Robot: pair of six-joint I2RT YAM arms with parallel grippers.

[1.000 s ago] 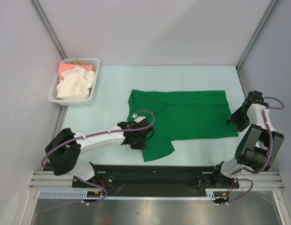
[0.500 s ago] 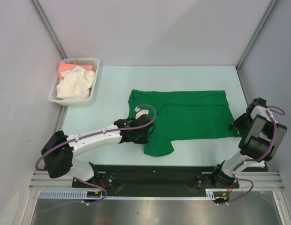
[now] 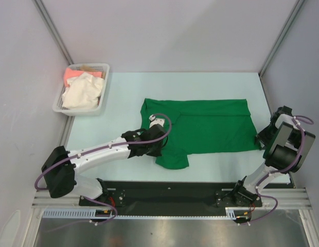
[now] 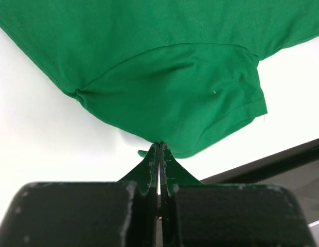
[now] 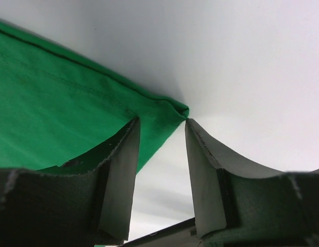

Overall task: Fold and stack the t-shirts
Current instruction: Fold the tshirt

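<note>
Three shirts: one green shirt (image 3: 206, 126) spread flat mid-table (image 3: 123, 87); one cream shirt (image 3: 82, 92) and one pink shirt (image 3: 73, 74) heaped in one basket (image 3: 60, 105) at the far left corner. Two grippers. Left gripper (image 4: 159, 146): pressed together, pinching the hem of the green shirt's near sleeve, cloth puckered toward the tips. Right gripper (image 5: 162, 121): parted, straddling the green shirt's near right corner, cloth tip between the fingers (image 5: 121, 170), not squeezed.

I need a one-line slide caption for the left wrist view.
Left end effector shut on the green t-shirt at its sleeve edge.
</note>
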